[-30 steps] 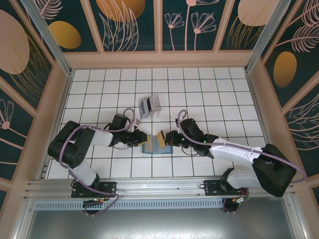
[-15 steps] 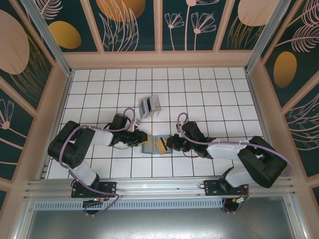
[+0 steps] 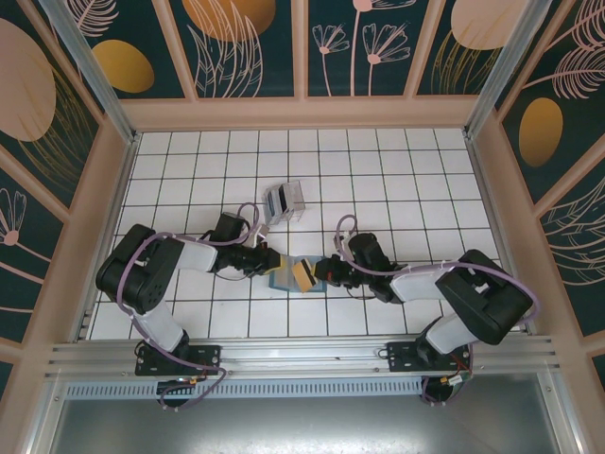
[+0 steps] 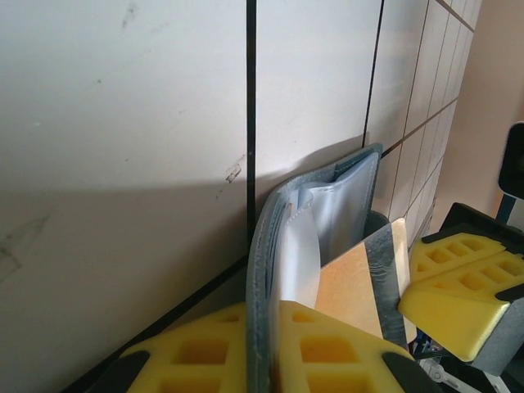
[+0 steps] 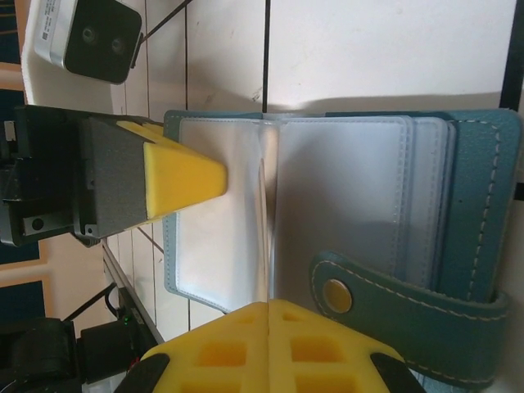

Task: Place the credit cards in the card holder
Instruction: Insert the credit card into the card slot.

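Observation:
The teal card holder lies open on the tiled floor between both arms, its clear sleeves showing. My left gripper is shut on the holder's left cover, whose edge is pinched between the yellow pads. My right gripper is shut on one credit card, orange-tan with a grey stripe. That card stands on edge over the open sleeves. The remaining grey striped credit cards lie in a small cluster further back.
The holder's strap with a brass snap lies across its right half. The left arm's finger rests on the left sleeve. Wooden walls enclose the white tiled floor, with a metal rail at the near edge.
The left jaws have closed down on the holder's cover. The right arm has drawn in and brought the card lower over the open holder.

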